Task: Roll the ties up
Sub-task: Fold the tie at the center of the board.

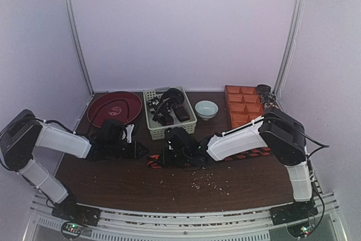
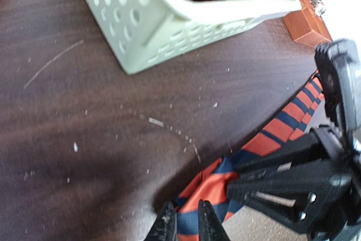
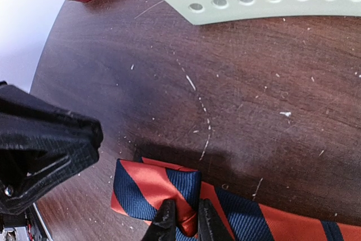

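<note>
Top external: one striped tie [image 1: 254, 152] lies along the lower centre, worked at its left end.
Back row, from the left: one red plate [image 1: 113, 108], one basket [image 1: 169, 134] keeping dark ties [image 1: 169, 108] out of the way (too tangled to count), and one bowl [image 1: 206, 109]. In front, the left gripper [image 2: 186, 224] is a narrow slit over the tie's end, and I cannot tell if it grips. The right gripper [image 3: 185, 221] is nipped on the folded tip, probably to start the roll.

Right gripper [image 3: 183, 225] pinches folded end of the striped tie [image 3: 148, 185]; basket [image 3: 271, 1] beyond.
</note>
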